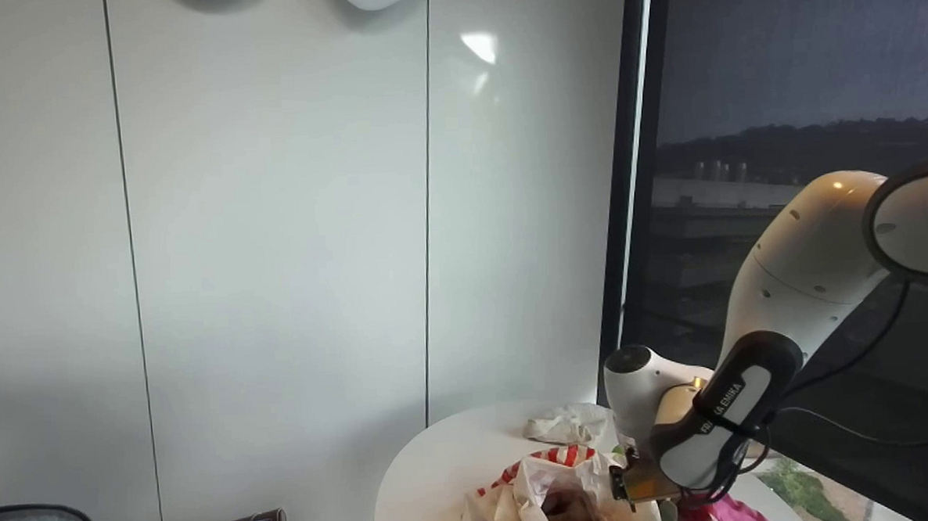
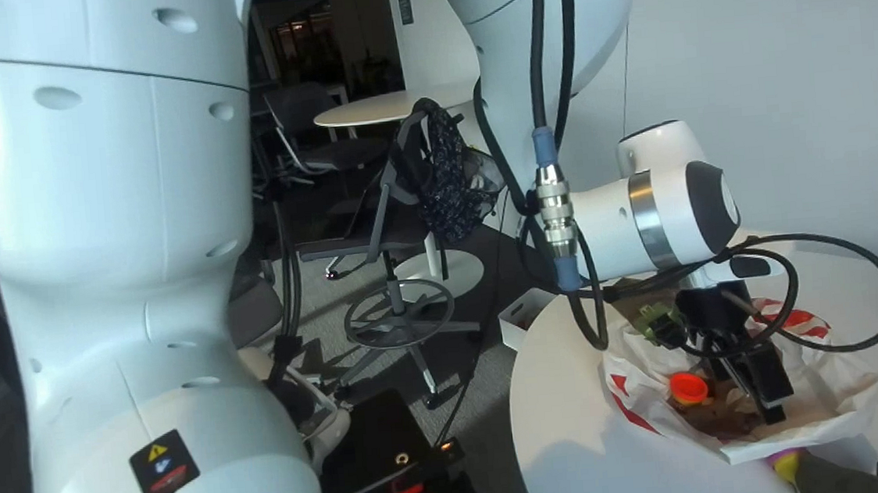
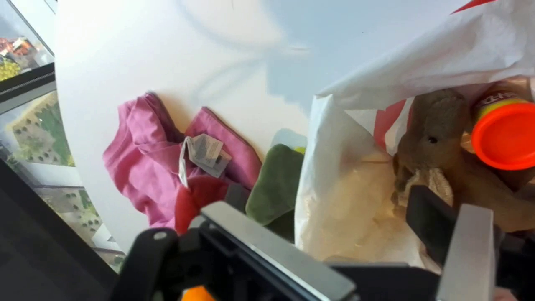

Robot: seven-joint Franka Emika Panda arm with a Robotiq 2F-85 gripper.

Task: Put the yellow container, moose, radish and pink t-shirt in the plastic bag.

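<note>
White bench (image 3: 188, 46) by the window (image 1: 785, 74): pink t-shirt (image 3: 154, 171) outside the plastic bag (image 3: 315, 179)

My hand (image 3: 363, 240) is spread, holding nothing, above the bag near its window-side rim. The yellow container (image 3: 501, 129) and what I take for the moose (image 3: 443, 121) lie inside the bag. The t-shirt, bunched with no clear long axis, lies outside it on the window side, a green plush (image 3: 276, 186) between. My coming reach, I judge, goes windowward past that plush.
</note>
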